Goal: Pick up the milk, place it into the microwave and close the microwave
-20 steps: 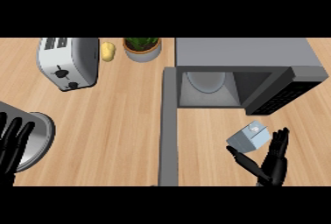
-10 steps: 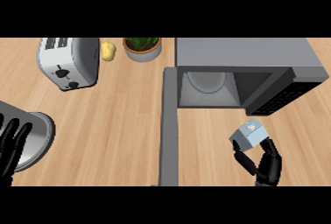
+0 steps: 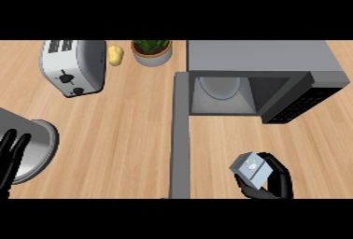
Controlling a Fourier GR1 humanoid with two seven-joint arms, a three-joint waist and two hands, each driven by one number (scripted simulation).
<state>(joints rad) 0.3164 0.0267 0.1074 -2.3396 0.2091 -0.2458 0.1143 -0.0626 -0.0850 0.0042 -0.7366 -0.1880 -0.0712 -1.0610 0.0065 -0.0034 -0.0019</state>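
1. Milk (image 3: 252,167): one small grey-blue carton, low at the right of the counter (image 3: 131,130), in front of the microwave (image 3: 258,77) and well apart from it.
2. Right hand (image 3: 274,183): fingers and thumb curled round the carton, gripping it from below and from the right; the carton sits tilted in the grasp.
3. Left hand (image 3: 10,158): one, at the left edge, fingers straight and spread, holding nothing, resting over the rim of a round metal pan (image 3: 38,149).
4. Microwave: one, at upper right, its door (image 3: 295,100) swung open to the left; one pale plate (image 3: 221,87) visible inside the cavity.
5. Other items, one each, along the far edge: toaster (image 3: 72,65), yellow item (image 3: 114,55) just beside it, potted plant (image 3: 152,49).
6. Microwave door: the grey strip (image 3: 180,149) running down the counter from the microwave's left side.
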